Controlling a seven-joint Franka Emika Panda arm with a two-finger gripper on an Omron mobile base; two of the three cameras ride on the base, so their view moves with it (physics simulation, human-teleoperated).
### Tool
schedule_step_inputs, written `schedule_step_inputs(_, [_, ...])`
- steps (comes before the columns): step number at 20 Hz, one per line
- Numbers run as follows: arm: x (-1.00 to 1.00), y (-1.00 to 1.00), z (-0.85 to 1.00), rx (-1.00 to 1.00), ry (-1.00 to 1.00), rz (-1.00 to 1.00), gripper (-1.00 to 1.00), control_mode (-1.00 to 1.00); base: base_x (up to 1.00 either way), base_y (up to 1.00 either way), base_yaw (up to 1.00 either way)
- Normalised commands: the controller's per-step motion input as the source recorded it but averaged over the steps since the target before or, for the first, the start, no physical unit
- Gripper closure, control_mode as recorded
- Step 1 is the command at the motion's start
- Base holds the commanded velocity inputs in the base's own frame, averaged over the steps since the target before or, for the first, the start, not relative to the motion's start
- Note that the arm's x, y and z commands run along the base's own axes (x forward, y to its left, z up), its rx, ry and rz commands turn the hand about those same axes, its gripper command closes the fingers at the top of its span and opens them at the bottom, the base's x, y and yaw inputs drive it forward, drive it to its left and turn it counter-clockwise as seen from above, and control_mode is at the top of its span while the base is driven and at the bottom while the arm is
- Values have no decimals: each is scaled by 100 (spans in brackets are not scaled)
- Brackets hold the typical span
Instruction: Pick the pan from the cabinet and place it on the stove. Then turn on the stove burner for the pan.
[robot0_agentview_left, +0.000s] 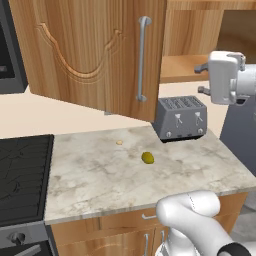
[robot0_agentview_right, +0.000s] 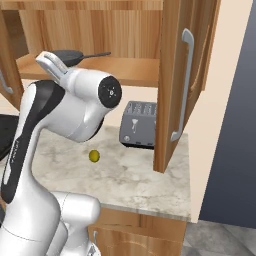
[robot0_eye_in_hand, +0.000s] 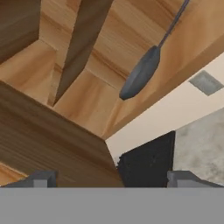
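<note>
While I watch from behind the arm, the nearest thing is the marble tabletop (robot0_agentview_left: 100, 175), bare apart from a small yellow-green fruit (robot0_agentview_left: 147, 158) lying toward its middle and a tiny pale crumb (robot0_agentview_left: 119, 142) a little beyond it. At the tabletop's left edge I see the stove (robot0_agentview_left: 22, 175), its black ridged grates touching the marble and a round knob (robot0_agentview_left: 18, 238) on the grey front panel below. Farther back, against the wall, a grey four-slot toaster (robot0_agentview_left: 180, 118) stands upright.

Above that, the cabinet (robot0_agentview_left: 90, 50) hangs with its doors swung open, the long silver bar handle (robot0_agentview_left: 142, 60) vertical on the near door. On the hand view I look along the gripper (robot0_eye_in_hand: 111, 179), whose two dark fingertips stand wide apart with nothing between them, well short of the shelf.

Deepest in, the pan (robot0_eye_in_hand: 141, 74) rests on the cabinet shelf (robot0_agentview_right: 125, 70), its thin handle pointing away along the shelf. In the right base view the pan sits just behind the arm's raised wrist.
</note>
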Motion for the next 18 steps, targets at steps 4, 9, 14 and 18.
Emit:
schedule_step_inputs(4, [34,47,-11,4,7,11,-100,-100,0,0,0])
schedule_step_inputs(9, [27,53,-2,0,12,10,-100,-100,0,0,0])
schedule_step_inputs(14, [8,52,0,0,11,14,-100,-100,0,0,0])
schedule_step_inputs(18, [-8,55,0,0,6,19,-100,-100,0,0,0])
